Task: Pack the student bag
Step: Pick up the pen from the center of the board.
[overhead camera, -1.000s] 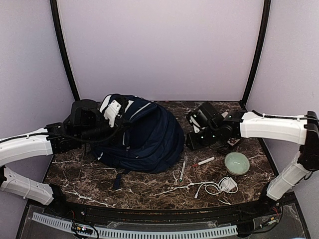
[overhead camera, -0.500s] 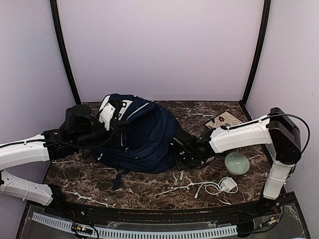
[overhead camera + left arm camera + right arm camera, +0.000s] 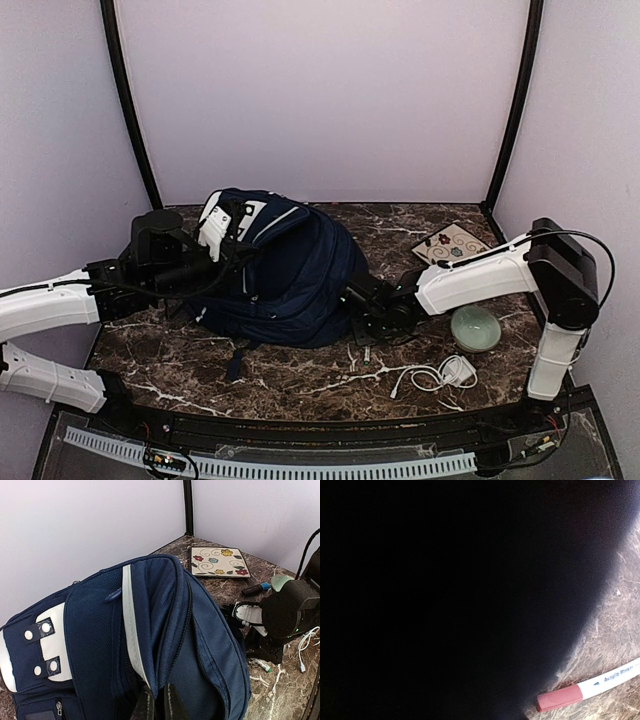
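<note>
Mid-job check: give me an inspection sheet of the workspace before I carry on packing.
Surface: dark marble table, white-veined.
Job's things: student bag lying left of centre, one zipped compartment gaping.
Clutter: red-capped marker, green bowl and flowered tile, all right of the bag.
Grippers: left tool shut on the bag's opening edge; right tool low against the bag's right side, jaws hidden.
Cables: white charger and lead loose near the front edge.
Surroundings: lilac walls, black corner posts.
</note>
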Controlling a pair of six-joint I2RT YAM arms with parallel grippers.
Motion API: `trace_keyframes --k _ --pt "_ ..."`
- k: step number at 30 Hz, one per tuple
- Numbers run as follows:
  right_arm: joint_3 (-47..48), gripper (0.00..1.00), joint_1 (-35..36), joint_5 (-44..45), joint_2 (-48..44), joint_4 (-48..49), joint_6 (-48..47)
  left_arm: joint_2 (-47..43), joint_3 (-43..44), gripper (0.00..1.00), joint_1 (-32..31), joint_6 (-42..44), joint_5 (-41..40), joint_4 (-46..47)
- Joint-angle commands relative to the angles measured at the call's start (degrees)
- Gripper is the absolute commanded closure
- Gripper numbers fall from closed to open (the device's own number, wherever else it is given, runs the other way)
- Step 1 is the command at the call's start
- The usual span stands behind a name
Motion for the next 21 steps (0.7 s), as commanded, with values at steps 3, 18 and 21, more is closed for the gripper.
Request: trace_keyframes --k 3,18,21 --pt "-1.4 0.94 -0.2 -1.1 3.1 -1.7 0.8 -3.3 0.9 1.00 0.6 1.2 -0.9 6.6" --pt "-3.8 1.00 -2.2 8.5 -21.4 1.5 1.7 -3.4 1.1 1.00 0.6 1.2 0.2 6.1" --pt "-6.5 1.00 -2.7 9.8 -27.9 11.4 0.3 -3.1 1.1 1.00 0.7 0.9 0.9 6.0"
